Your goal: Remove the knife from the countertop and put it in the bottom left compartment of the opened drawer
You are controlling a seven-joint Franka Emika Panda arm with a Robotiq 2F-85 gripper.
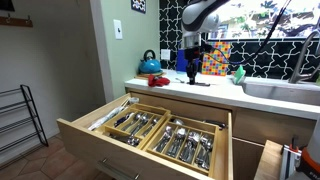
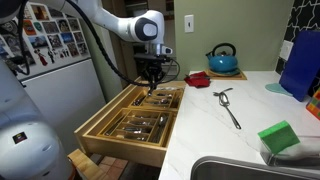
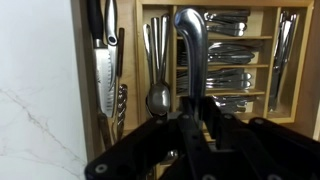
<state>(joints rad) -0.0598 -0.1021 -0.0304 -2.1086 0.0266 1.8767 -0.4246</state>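
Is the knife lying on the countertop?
No: in the wrist view the gripper holds the knife upright above the open drawer.

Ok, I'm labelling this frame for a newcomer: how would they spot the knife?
Start at the open wooden drawer under the white countertop. The gripper hangs over it, and the knife is the slim silvery piece pinched in its fingers; the other cutlery lies sorted in wooden trays below it.
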